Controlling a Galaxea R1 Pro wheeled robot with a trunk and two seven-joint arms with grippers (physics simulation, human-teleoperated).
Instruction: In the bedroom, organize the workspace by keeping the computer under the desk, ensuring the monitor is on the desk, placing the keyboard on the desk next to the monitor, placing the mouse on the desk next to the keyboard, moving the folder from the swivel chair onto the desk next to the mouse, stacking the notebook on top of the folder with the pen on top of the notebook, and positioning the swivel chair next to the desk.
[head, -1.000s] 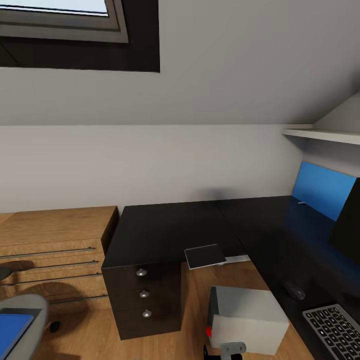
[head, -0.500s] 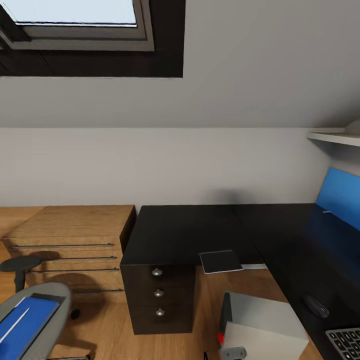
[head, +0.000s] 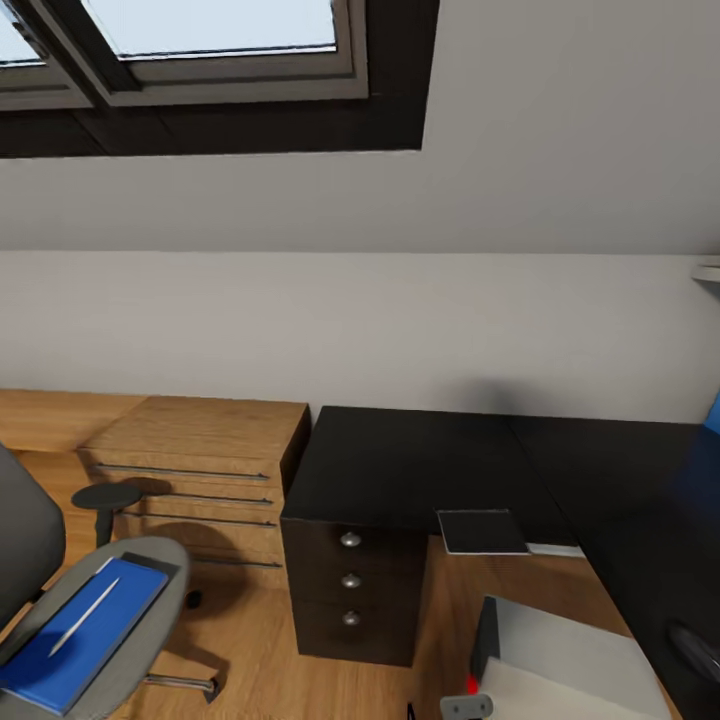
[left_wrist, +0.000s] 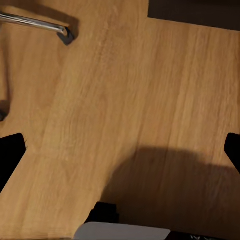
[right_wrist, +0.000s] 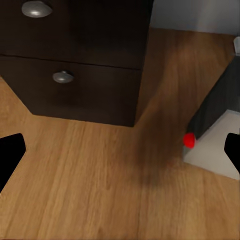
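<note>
The folder (head: 75, 637) is seen lying flat on the grey seat of the swivel chair (head: 140, 640) at the lower left of the head view, with a slim pale pen-like stick (head: 85, 618) resting across its bright blue cover (whether this is the task's pen cannot be told for certain). The folder is judged to be light, thin and fairly stiff, with a smooth cover that may slip between the fingers; it is best taken by an edge that overhangs or lies near the seat's rim, pinched across its thickness, since little can be got under it from above on the padded seat. The stick on top is likely to roll off if the folder is tilted, so the lift should be kept level or the stick removed first. The notebook (head: 482, 531), a thin dark book with a pale edge, is seen lying at the near edge of the black tabletop (head: 420, 465), just beside the black drawer cabinet (head: 350, 585), partly overhanging, and could be gripped there in the same way. The computer (head: 570, 665) stands on the wooden floor (head: 250, 650) at the lower right, its red light showing. In the left wrist view the left hand (left_wrist: 120, 152) is held wide over bare floor, its dark fingertips (left_wrist: 10, 152) at the edges of the picture and nothing between them; in the right wrist view the right hand (right_wrist: 120, 152) is likewise spread wide and unladen, facing the cabinet's drawers and the computer's corner.
</note>
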